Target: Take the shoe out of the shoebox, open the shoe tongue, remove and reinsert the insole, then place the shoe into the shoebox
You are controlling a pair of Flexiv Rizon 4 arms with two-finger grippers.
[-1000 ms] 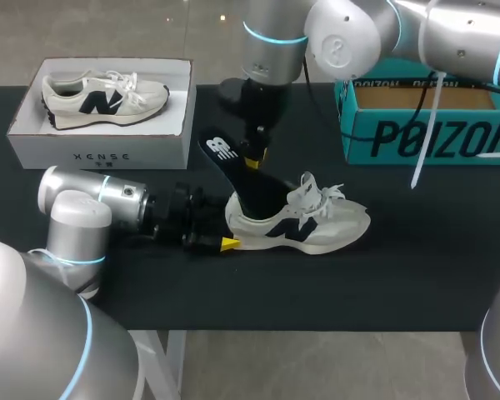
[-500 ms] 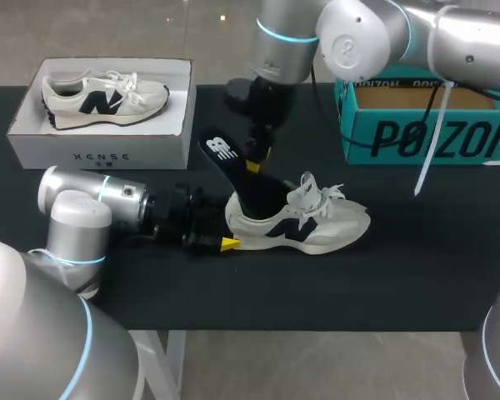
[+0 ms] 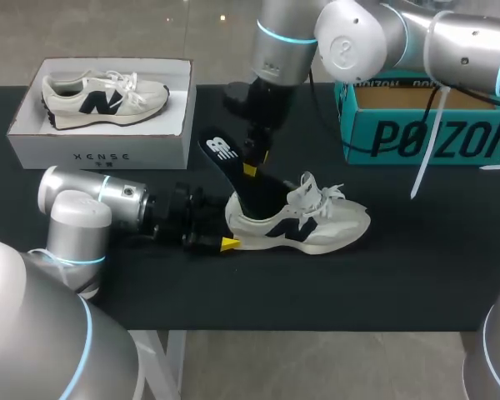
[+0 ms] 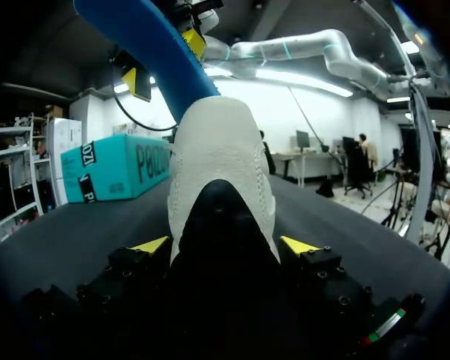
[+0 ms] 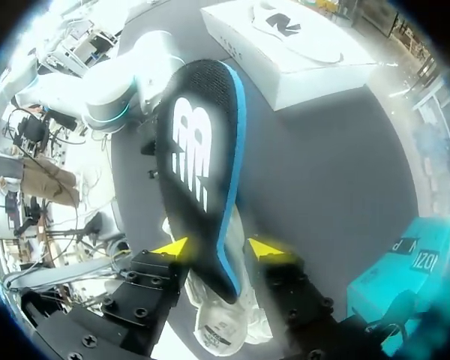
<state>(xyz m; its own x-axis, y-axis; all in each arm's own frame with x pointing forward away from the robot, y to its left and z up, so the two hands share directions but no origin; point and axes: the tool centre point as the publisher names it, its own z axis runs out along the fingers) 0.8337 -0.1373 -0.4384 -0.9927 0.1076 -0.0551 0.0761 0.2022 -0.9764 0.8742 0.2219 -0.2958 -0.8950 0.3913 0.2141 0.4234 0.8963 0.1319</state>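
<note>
Insole (image 5: 199, 157) is half out, your right claw (image 5: 217, 249) pinching it, while your left claw (image 4: 225, 245) clamps the sneaker (image 3: 317, 225) heel so it doesn't slide.

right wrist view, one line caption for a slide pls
Right claw grips the black insole, its lower end inside the white shoe on the table.
</note>
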